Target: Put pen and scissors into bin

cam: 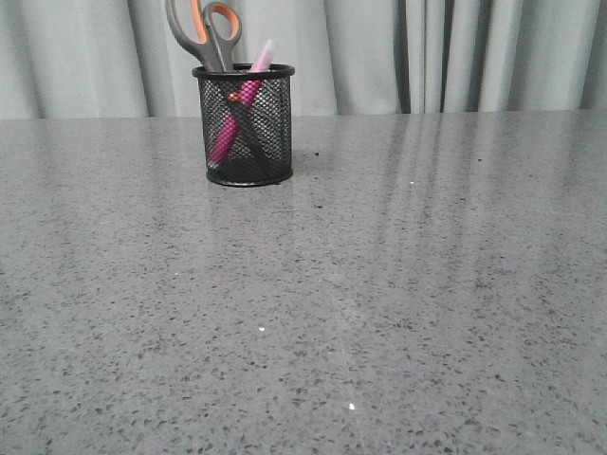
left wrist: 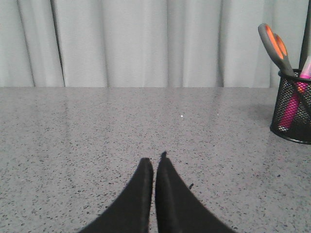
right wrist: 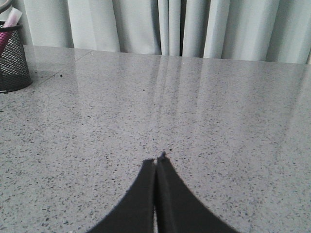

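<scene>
With the pink pen (cam: 234,116) and grey-orange scissors (cam: 202,32) standing in the black mesh bin (cam: 245,125) and both grippers (left wrist: 154,167) (right wrist: 156,162) clenched empty, only a stray bump could topple it.

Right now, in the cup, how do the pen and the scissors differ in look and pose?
The pen is slim and pink with a whitish cap; the scissors are dark grey with orange-lined handle loops. The pen leans, its cap tip just above the rim of the cup; the scissors' handles rise well higher. Both stand inside the same cup, touched by no gripper.
</scene>
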